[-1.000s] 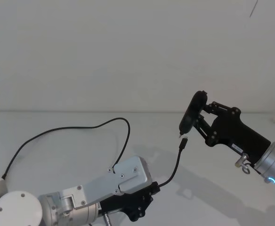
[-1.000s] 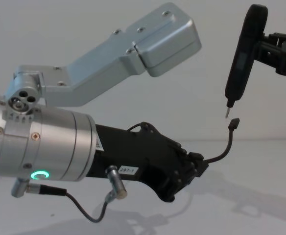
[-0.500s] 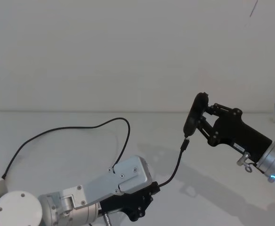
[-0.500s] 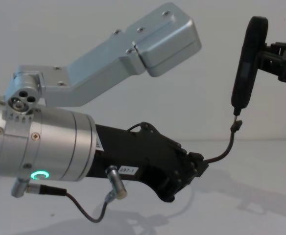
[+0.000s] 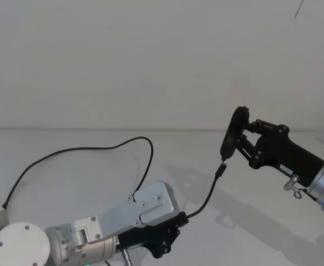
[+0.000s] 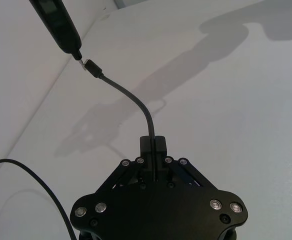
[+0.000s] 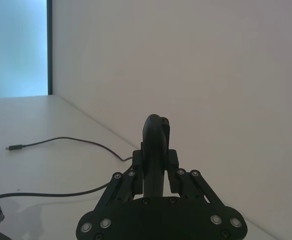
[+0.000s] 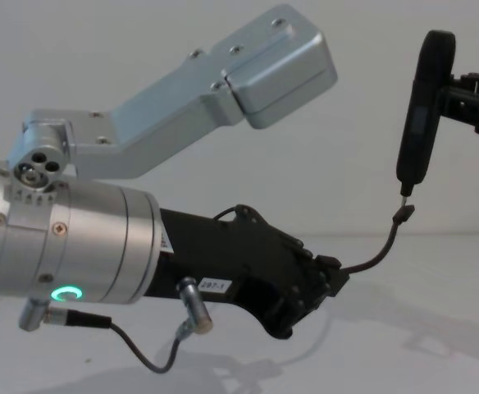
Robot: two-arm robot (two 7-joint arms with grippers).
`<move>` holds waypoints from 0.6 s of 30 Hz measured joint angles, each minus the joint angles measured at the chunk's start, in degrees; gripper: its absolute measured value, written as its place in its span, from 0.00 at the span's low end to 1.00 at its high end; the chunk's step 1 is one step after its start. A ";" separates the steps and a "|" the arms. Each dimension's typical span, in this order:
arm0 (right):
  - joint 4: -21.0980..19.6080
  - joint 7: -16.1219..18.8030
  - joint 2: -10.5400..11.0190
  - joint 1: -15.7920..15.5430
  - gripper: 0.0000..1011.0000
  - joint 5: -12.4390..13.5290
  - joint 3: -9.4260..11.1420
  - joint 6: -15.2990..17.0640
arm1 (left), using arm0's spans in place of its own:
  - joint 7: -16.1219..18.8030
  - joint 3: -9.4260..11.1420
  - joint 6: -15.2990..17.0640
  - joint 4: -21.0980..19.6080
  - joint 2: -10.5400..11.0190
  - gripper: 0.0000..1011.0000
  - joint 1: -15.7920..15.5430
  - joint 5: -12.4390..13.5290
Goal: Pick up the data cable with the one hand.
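The data cable (image 5: 207, 194) is a thin black cord, and my left gripper (image 5: 177, 224) is shut on it low in the head view. From the fingers the cord rises to its small plug (image 5: 221, 169); the rest loops back over the table (image 5: 84, 150). In the left wrist view the cable (image 6: 138, 101) leaves the left gripper (image 6: 152, 145) and ends at the plug (image 6: 92, 67). My right gripper (image 5: 241, 138) is shut on a black pen-shaped tool (image 5: 233, 135). Its metal tip (image 8: 404, 192) sits right at the plug (image 8: 403, 215).
The white table (image 5: 67, 183) runs back to a plain white wall (image 5: 151, 66). The cable's far end (image 7: 14, 148) lies flat on the table in the right wrist view. My left arm's silver housing (image 8: 223, 82) stands large in the chest view.
The right gripper with the pen-shaped tool has shifted right, and the tool's tip has closed onto the plug. The plug end has swung right with it. The left gripper has held still.
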 joint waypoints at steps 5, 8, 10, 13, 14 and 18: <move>-0.17 -0.47 0.25 0.05 0.28 0.36 0.25 -0.02 | 0.00 0.00 0.00 0.00 0.00 0.04 0.00 0.00; -0.28 -0.72 0.40 0.06 0.28 0.51 0.42 -0.10 | 0.00 0.00 0.00 0.00 0.00 0.04 0.00 0.00; -0.32 -0.81 0.48 0.06 0.28 0.58 0.49 -0.16 | 0.00 0.00 0.00 0.00 0.00 0.04 0.00 0.00; -0.49 -0.98 0.70 0.03 0.28 0.81 0.67 -0.24 | 0.00 0.00 0.00 0.00 0.00 0.04 0.00 0.00; -0.52 -1.01 0.75 0.01 0.28 0.86 0.69 -0.24 | 0.00 0.00 0.00 0.00 0.00 0.04 0.00 0.00; -0.67 -1.09 0.96 -0.07 0.28 1.12 0.78 -0.24 | 0.00 0.00 0.00 0.00 0.00 0.04 0.00 0.00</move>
